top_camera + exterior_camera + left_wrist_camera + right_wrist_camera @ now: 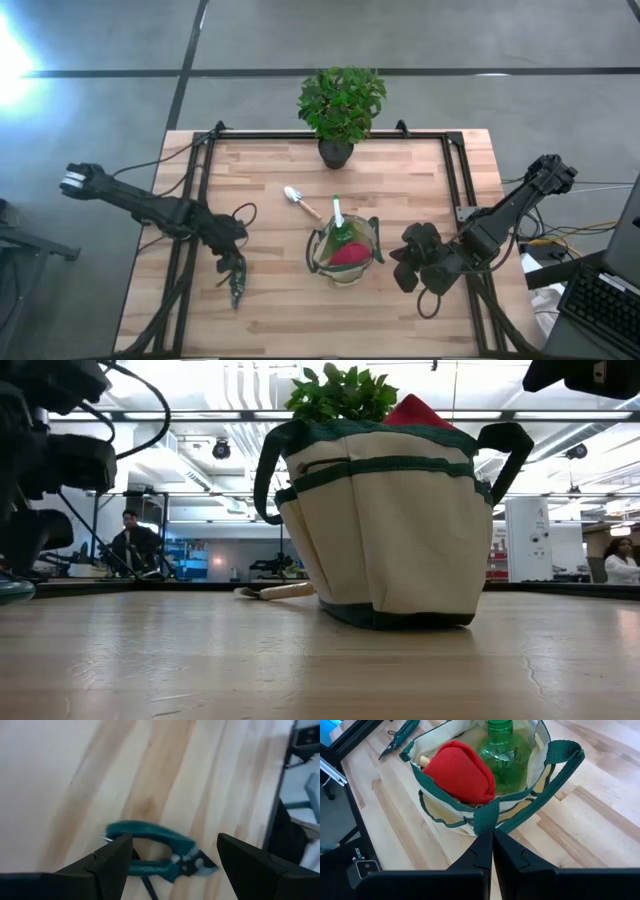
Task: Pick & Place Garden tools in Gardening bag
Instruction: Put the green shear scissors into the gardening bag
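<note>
The khaki gardening bag with green trim stands upright in the middle of the table. A red glove and a green spray bottle sit inside it. Dark green pruners lie flat on the wood at the near left. My left gripper is open just above them, one finger on each side. A wooden-handled trowel lies flat behind the bag. My right gripper is shut and hangs in the air right of the bag, near its green handle.
A potted leafy plant stands at the table's far edge, behind the trowel. Black frame rails run along the table's left and right sides. Bare wood lies along the near edge. People show in the room beyond the table.
</note>
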